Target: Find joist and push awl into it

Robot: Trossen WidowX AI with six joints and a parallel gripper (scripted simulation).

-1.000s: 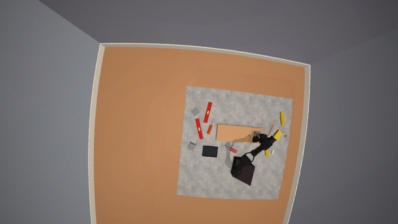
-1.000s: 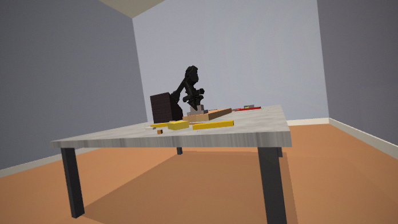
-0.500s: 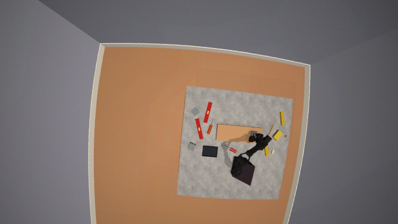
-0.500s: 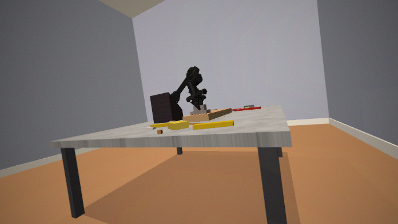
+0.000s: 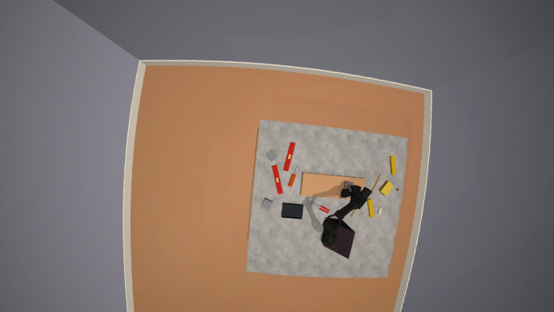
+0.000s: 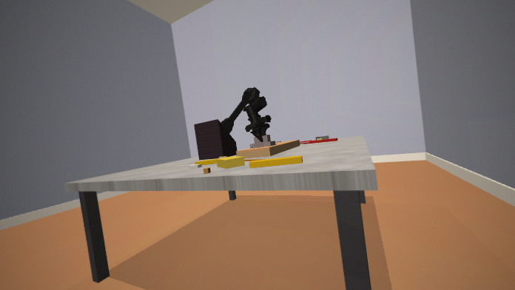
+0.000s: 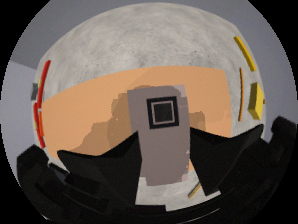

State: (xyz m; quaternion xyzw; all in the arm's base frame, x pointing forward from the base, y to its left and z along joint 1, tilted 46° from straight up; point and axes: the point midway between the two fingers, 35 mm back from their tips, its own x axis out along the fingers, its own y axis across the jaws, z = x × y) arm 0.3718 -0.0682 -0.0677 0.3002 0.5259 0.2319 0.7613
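My gripper [image 5: 346,191] [image 6: 262,138] [image 7: 161,130] is shut on the grey stud finder [image 5: 349,185] [image 6: 267,142] [image 7: 164,160]. The stud finder is on or just above the right part of the orange-tan floor panel [image 5: 318,184] [image 6: 255,152] [image 7: 200,82]; a gap cannot be told. Its square display is dark in the wrist view. The awl, with an orange-red handle [image 5: 292,180] [image 7: 41,124] and thin shaft, lies left of the panel. The black tray [image 5: 292,211] lies in front of the panel's left end. No joist or hole is visible.
Red levels [image 5: 289,156] [image 5: 277,179] and grey blocks [image 5: 271,155] [image 5: 267,204] lie at the left. A red-handled tool [image 5: 324,209] lies between tray and arm. Yellow pieces [image 5: 392,165] [image 5: 386,188] [image 5: 371,208] and a thin wooden stick [image 5: 376,182] lie at the right.
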